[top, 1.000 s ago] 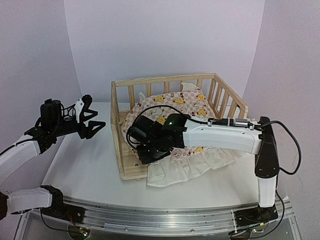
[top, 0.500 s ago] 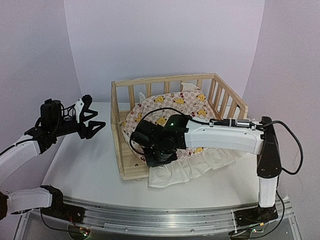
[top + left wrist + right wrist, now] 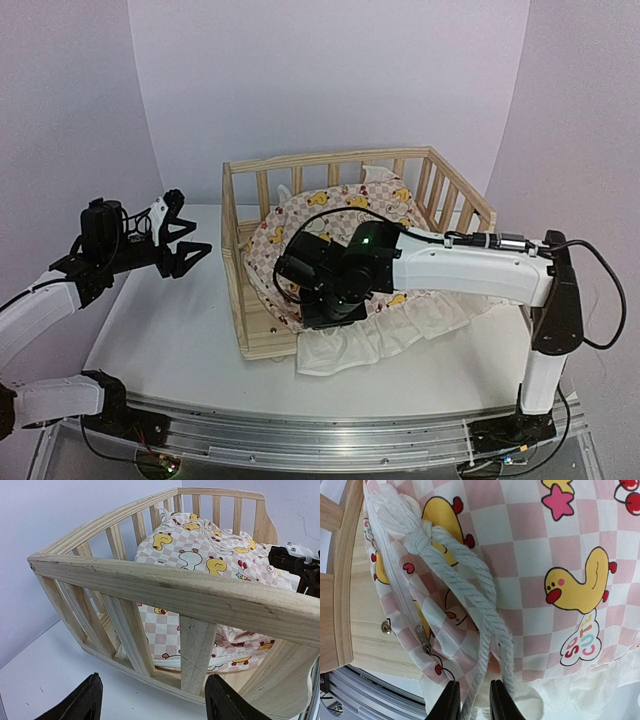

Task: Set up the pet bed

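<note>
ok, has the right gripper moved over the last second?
Yes. In the top view the right gripper, shut on the cord, shifted right, away from the pet bed's left rail.

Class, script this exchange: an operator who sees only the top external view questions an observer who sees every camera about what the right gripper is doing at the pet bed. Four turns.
Operator: From above, the arm hides the right gripper. Is anything between its fingers?
Observer: Yes. A white twisted cord runs between the nearly closed jaws, lying on the duck-print cushion.
Operator: Where does that cord lead?
Observer: Up to a knot by the cushion's zippered edge. A metal zipper pull sits there, next to the pet bed plank floor.
</note>
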You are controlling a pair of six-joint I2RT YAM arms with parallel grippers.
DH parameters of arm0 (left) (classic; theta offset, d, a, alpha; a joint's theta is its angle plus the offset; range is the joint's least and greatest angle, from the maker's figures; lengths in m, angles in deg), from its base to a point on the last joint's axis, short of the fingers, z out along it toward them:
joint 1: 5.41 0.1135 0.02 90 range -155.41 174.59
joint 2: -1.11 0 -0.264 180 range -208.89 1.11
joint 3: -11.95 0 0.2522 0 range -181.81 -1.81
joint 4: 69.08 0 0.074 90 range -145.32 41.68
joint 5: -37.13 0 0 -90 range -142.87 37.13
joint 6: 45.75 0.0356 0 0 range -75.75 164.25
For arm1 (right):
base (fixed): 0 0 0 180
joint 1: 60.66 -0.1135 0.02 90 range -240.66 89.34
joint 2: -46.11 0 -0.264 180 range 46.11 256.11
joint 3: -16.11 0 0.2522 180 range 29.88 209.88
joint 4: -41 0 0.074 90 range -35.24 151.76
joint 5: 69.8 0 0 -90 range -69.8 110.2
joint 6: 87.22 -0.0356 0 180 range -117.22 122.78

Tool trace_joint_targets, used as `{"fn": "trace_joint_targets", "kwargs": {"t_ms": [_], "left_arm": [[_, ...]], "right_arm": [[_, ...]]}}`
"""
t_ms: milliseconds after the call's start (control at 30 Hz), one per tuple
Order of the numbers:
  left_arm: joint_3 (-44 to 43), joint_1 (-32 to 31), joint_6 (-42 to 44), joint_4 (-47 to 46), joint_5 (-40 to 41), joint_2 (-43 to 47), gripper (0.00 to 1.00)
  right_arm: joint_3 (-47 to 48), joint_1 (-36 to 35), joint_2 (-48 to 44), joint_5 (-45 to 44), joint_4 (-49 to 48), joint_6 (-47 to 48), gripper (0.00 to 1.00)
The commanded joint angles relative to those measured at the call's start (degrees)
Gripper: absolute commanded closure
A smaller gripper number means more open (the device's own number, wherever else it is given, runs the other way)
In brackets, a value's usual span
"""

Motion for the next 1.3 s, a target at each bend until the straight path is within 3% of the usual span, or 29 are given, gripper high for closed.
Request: {"fn": "trace_joint_targets", "kwargs": {"t_ms": [0, 100, 200, 267, 467, 633, 833, 1067, 1267], "left_arm": [[0.27, 0.37, -0.16, -3.03, -1.23, 0.63, 0.29], [0.17, 0.37, -0.11, -3.03, -1.13, 0.75, 0.29], [0.02, 0.37, -0.06, -2.98, -1.16, 0.84, 0.29], [-0.38, 0.33, -0.04, -2.85, -0.96, 0.82, 0.29], [-0.85, 0.37, -0.84, -3.21, -1.81, 0.44, 0.28], [-1.33, 0.37, -2.79, -5.22, -3.85, -1.41, 0.33], [-1.64, 0.35, 0.32, -3.99, -13.49, -1.73, 0.38], [-0.2, 0.36, 5.91, -5.86, -15.74, -3.37, 0.42], [-1.19, 0.35, 13.14, -7.31, -16.45, -7.99, 0.58]], "right_arm": [[-2.7, 0.67, -0.92, 2.86, -6.02, 0.21, 0.81], [-2.34, 0.85, -0.11, 3.32, -7.16, 1.3, 0.87], [-2.44, 1.15, 0.14, 3.61, -7.21, 1.71, 0.99], [-2.13, 1.35, -0.89, 2.79, -7.21, 3.05, 1.0], [1.11, 1.7, -5.62, 1.27, -13.9, 21.56, 1.0], [1.85, 6.04, -6.26, 14.31, -25.38, 33.4, 1.0], [1.99, 10.14, -2.78, 29.05, -38.28, 42.12, 0.99], [6.49, 12.55, 4.18, 41.98, -45.7, 47.1, 0.97], [9.39, 12.75, 9.42, 46.15, -48.13, 52.84, 0.97]]}}
